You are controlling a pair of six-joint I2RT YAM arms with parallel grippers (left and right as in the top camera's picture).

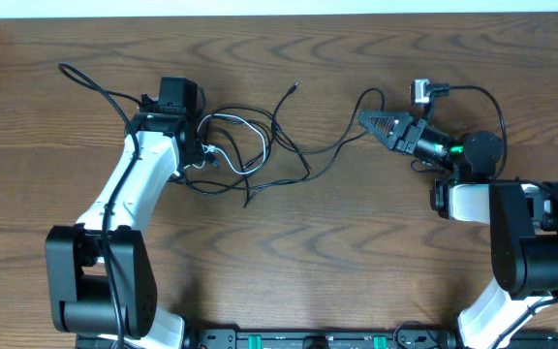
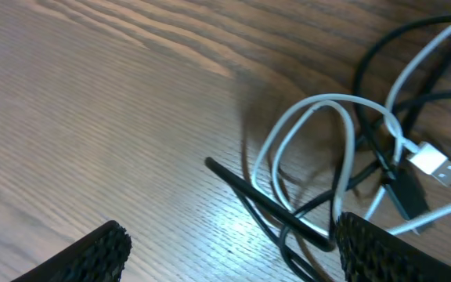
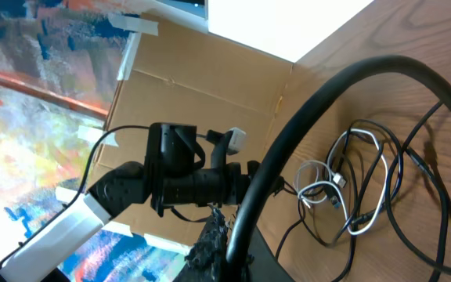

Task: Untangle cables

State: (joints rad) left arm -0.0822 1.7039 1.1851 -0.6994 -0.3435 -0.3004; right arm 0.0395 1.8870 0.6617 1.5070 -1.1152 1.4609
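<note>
The left gripper (image 2: 229,241) is released, jaws wide. The tangled cables (image 2: 382,149) lie by one finger, and a white loop (image 2: 319,106) reaches ahead of the gap. The right gripper (image 1: 362,117) is clenched on a black cable (image 1: 332,147), which crosses its own camera and hides its fingertips. Cables lie on the table (image 1: 289,252) below the left jaws, with a cardboard wall (image 3: 202,86) behind the left arm.
</note>
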